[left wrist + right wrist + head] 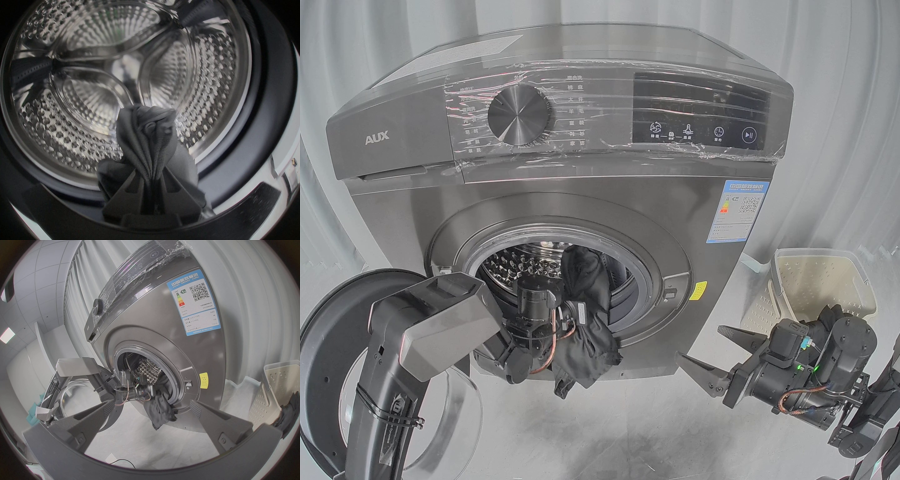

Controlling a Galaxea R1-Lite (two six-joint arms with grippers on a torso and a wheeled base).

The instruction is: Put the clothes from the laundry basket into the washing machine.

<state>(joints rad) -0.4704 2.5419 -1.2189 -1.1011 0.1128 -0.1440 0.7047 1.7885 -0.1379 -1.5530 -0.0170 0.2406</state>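
As the left gripper [152,184] was clamped on a bunched fold of a dark garment [147,137] at the mouth of the washing machine [650,206], low in the centre of the head view, part of the cloth drooped over the door rim, short of the drum [78,93]. Soft, light and limp, it looked best held by a gathered fold. At lower right, the right gripper [714,357] hung with fingers spread near the laundry basket [850,275], with more dark clothes [289,415] at its rim.

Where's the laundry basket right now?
In the head view the laundry basket sits low on the right, beside the washing machine, just beyond the right gripper.
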